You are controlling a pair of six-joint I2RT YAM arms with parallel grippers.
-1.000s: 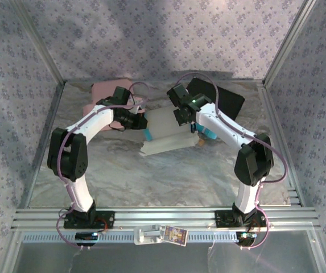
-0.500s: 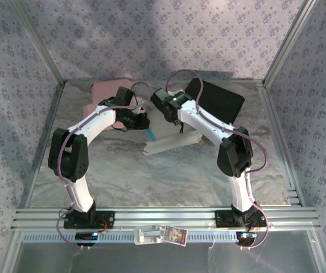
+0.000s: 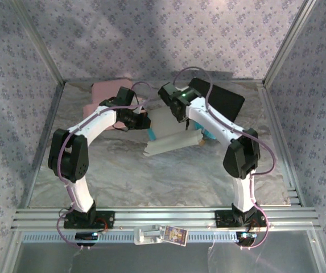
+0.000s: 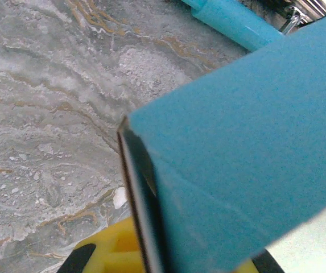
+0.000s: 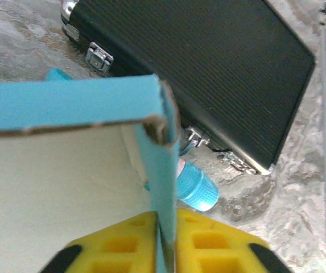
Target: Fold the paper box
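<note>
Apparently thin, matte-blue paper box (image 4: 236, 142)

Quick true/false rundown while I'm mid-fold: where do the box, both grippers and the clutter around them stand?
1. The left gripper hangs free of the paper box. False: it is shut on a box wall.
2. A box wall stands between the right gripper pads. True.
3. The box is blue outside, pale inside. True.
4. The black case lies open. False: it is closed, latches showing.
5. The pink item sits at the table's right. False: far left.
</note>
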